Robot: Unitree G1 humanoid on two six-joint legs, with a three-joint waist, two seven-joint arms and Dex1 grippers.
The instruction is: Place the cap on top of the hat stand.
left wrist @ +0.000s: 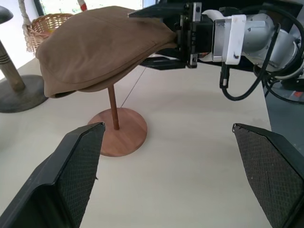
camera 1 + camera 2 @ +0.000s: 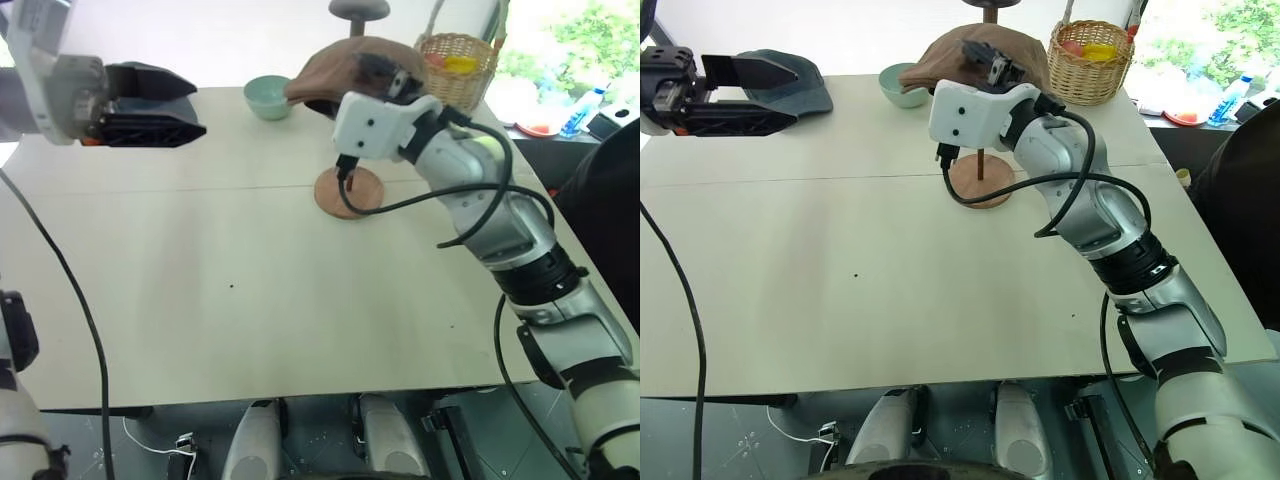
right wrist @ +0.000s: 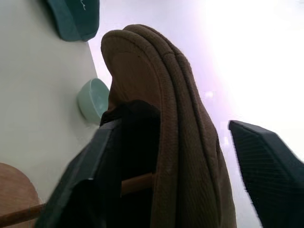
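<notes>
Cap: the brown cap (image 1: 102,45) sits draped over the top of the hat stand (image 1: 117,135), tilted, its brim drooping toward the grey-brown second stand (image 1: 14,80). It hides the top disc.

Hat stand: thin pole upright, round base flat on the bench (image 2: 200,300), at about 12 o'clock from the bench's middle.

Right pincer: the right pincer (image 1: 164,40) reaches in level at the cap's rear edge. In the right wrist view one finger lies under the cloth against the pole side while the other stands apart from the outer face, so the jaws look partly open around the edge. I cannot tell whether any fabric is pinched yet.

Left pincer: the left pincer (image 2: 150,105) hangs wide open with nothing in it, well apart at about 9 o'clock from the stand.

Step in hand: my judgement is that the right jaws are closing on the cap's edge to grip and adjust it.

Doing it well: once the cap is adjusted, spread the jaws fully before pulling away, then draw straight back along the finger line so the inner finger slides out from under the cloth without dragging it.

Watch for: the tilt suggests the cap may slide off toward the drooping brim, and a sideways nudge on the pole could tip the stand.

Nearby: a green bowl (image 2: 268,97) and a wicker basket (image 2: 460,65) stand behind, clear of the exit path.
</notes>
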